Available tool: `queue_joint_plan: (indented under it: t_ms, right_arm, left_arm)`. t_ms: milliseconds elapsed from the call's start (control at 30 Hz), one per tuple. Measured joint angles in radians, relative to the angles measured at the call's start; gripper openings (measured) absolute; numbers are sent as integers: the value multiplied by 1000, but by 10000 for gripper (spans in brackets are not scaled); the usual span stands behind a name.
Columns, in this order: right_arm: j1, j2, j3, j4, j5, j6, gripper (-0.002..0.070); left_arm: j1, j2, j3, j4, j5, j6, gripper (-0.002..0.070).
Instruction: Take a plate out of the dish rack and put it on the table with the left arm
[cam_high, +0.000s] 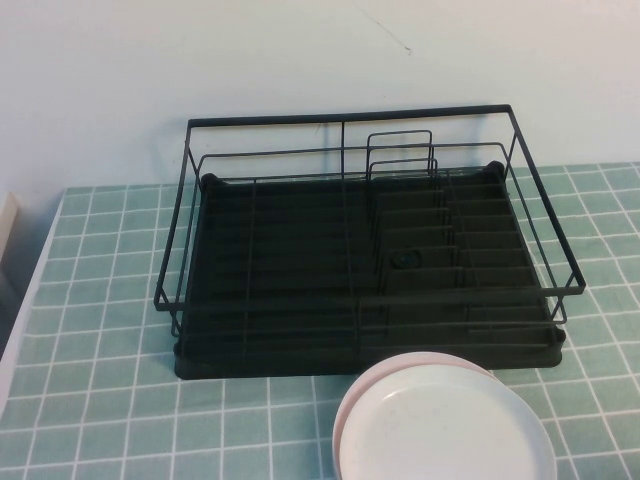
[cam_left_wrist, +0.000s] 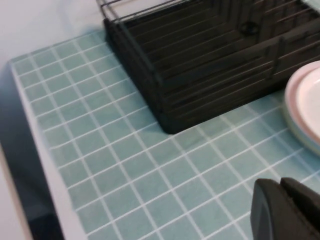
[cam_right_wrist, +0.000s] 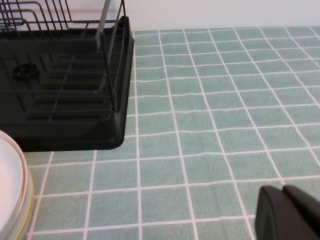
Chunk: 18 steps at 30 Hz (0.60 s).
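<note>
The dish rack (cam_high: 300, 280) stands at the back of the table (cam_high: 100, 350) and holds no plates. The creamy-white plate (cam_high: 445, 430) lies on the table in front of the rack's right half, on top of a pale pink plate (cam_high: 347, 415). The plate also shows at the edge of the left wrist view (cam_left_wrist: 315, 95) and of the right wrist view (cam_right_wrist: 7, 185). My left gripper (cam_left_wrist: 280, 186) is shut and empty above the tiles, to the left of the plates. My right gripper (cam_right_wrist: 282, 192) is shut and empty above the tiles, to the right of the rack (cam_right_wrist: 60, 100). Neither arm shows in the high view.
A white wall rises behind the rack. The table's left edge (cam_left_wrist: 35, 130) runs close to the left gripper's side. Bare tiles lie to the left and right of the rack (cam_left_wrist: 200, 65) and in front of it on the left.
</note>
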Motion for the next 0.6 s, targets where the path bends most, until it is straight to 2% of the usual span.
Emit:
queue_joint_plan:
  t_ms: [67,200,400,600]
  right_arm:
    - [0,0,0,0,0,0,-1]
    - [0,0,0,0,0,0,-1]
    - [0,0,0,0,0,0,-1]
    - [0,0,0,0,0,0,-1]
  left_arm:
    - [5,0,46,61,-8,-44,-2]
    - [65,-37,177,121,-110,-94,-2]
    - [213,-179,439,117,-429,-105,-2]
    - [356,-301,632,70,-555,-105,-2]
